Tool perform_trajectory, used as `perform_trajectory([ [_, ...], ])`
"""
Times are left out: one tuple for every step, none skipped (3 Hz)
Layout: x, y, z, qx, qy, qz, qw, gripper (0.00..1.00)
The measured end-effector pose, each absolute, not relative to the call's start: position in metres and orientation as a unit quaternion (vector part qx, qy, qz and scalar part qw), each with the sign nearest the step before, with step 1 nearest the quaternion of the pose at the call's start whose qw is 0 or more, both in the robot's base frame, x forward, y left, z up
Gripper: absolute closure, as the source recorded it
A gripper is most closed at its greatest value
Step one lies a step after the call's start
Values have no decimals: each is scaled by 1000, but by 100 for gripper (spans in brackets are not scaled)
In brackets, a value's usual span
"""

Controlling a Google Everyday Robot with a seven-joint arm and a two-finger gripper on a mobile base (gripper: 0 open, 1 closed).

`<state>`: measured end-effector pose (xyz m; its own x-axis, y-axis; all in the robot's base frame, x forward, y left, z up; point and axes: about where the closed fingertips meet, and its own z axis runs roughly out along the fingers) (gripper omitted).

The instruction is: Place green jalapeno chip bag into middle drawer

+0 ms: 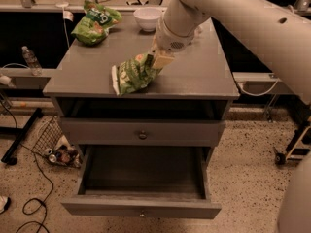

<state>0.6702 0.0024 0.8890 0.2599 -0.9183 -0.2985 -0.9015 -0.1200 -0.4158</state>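
Note:
The green jalapeno chip bag (130,75) lies crumpled on the grey cabinet top (204,74), its white sealed end pointing to the front left. My gripper (158,62) comes down from the upper right and is shut on the bag's right end, which is raised slightly off the top. The middle drawer (141,208) is pulled wide open below, dark and empty inside, directly under and in front of the bag.
A puffier green bag (95,21) and a white bowl (147,17) sit at the back of the cabinet top. A closed drawer front with a round knob (142,135) is above the open drawer. A water bottle (30,59), a wire basket of cans (60,152) and cables are at the left.

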Motion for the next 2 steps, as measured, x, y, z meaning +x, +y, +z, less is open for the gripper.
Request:
perform_trajectory([
  [636, -13, 919, -745, 613, -7, 262, 100],
  [594, -17, 935, -752, 612, 42, 242, 100],
])
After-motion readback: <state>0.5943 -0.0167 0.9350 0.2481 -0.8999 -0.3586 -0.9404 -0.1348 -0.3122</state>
